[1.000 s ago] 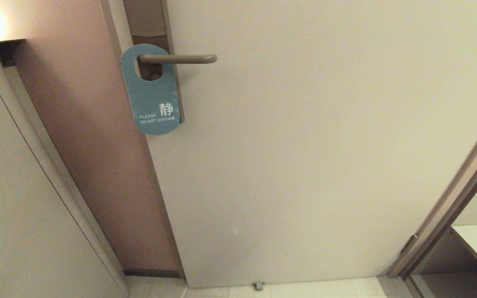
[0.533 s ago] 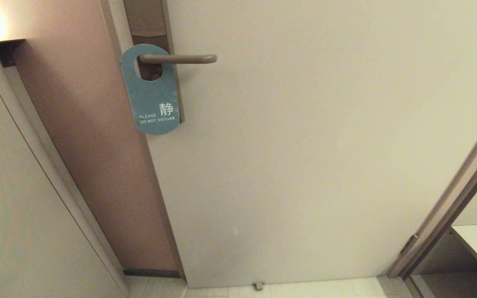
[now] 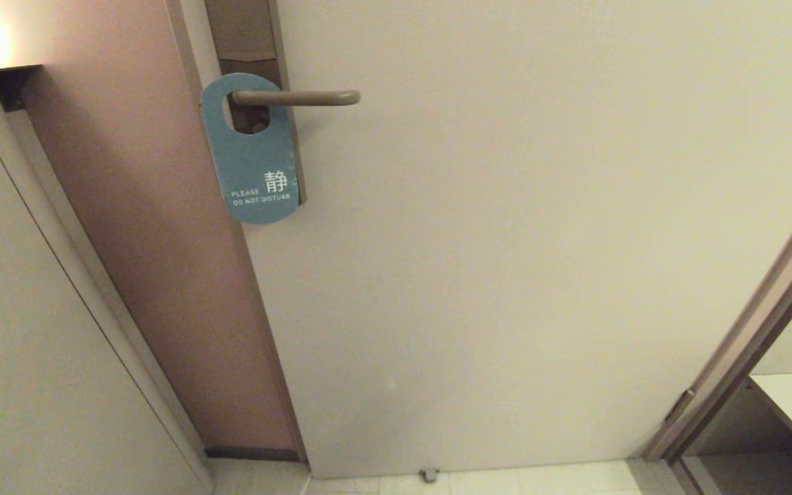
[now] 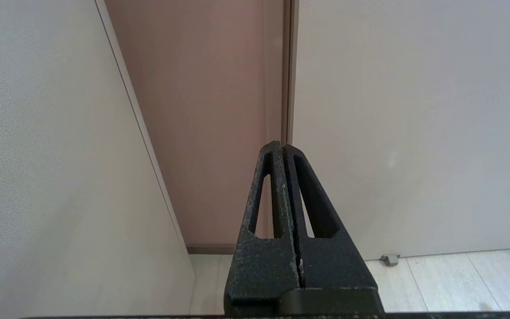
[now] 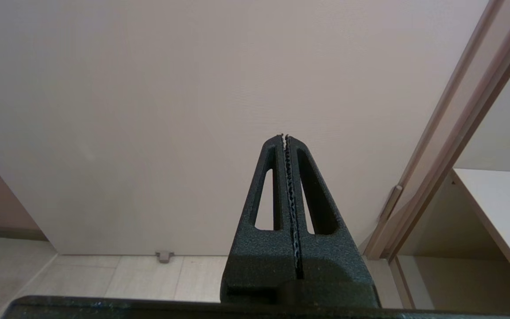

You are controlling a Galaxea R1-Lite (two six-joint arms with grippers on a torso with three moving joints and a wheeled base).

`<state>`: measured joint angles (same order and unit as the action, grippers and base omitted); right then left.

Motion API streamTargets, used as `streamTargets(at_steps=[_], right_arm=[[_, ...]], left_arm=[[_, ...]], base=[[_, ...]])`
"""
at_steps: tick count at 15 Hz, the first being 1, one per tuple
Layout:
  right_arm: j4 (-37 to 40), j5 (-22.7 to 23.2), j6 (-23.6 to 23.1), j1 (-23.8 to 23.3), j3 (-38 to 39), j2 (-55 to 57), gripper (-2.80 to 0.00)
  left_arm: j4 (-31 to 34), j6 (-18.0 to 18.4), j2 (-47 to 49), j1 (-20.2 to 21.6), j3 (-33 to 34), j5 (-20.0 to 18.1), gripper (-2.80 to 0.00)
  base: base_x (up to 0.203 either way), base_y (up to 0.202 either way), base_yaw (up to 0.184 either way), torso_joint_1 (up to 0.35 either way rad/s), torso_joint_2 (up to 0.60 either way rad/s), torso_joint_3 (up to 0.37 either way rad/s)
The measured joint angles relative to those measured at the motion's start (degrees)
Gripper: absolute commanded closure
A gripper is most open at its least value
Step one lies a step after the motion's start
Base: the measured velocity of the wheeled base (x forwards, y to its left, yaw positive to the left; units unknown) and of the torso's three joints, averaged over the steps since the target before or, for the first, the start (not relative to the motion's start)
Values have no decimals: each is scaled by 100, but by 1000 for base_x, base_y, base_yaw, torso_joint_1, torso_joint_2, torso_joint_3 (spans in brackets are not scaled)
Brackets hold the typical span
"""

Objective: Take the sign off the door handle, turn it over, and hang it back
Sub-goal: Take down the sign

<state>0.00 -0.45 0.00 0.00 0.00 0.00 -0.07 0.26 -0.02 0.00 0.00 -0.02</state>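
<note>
Door (image 3: 540, 240): you face a broad pale panel that fills most of the head view, its lower edge meeting the tiled floor (image 3: 520, 480).
Wall panel (image 3: 162, 240): a reddish-brown strip runs down just left of the door's edge, with a pale wall left of that.
Side opening (image 3: 791, 412): at the lower right you see a frame and a pale shelf surface inside it.
Left gripper (image 4: 283, 146): your left arm sits low and out of the head view; its own camera shows the two black fingers pressed together with nothing between them, tips aimed where the door edge meets the brown strip.
Right gripper (image 5: 284, 137): your right arm is equally low and outside the head view; its toothed fingers are pressed together on nothing, tips aimed at the bare door face.
Sign (image 3: 256, 165): it hangs on the door handle (image 3: 300, 97), teal face toward you, reading "PLEASE DO NOT DISTURB"; the lever passes through its oval hole, close to the brown backplate (image 3: 245, 34).
Door stop (image 3: 428, 474): a small grey piece at the door's bottom edge, on the floor.
</note>
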Motion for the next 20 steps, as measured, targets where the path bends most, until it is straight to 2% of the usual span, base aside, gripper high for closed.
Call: streamTargets(at_steps=[17,20], right_arm=[[0,3,0,0,0,0,0],[0,-1,0,0,0,0,0]], left_arm=[[2,28,0,-2,0,-6,0],[2,28,0,0,0,-7,0]], base=[[0,0,0,0,0,0],[170,0,1,0,7,4]])
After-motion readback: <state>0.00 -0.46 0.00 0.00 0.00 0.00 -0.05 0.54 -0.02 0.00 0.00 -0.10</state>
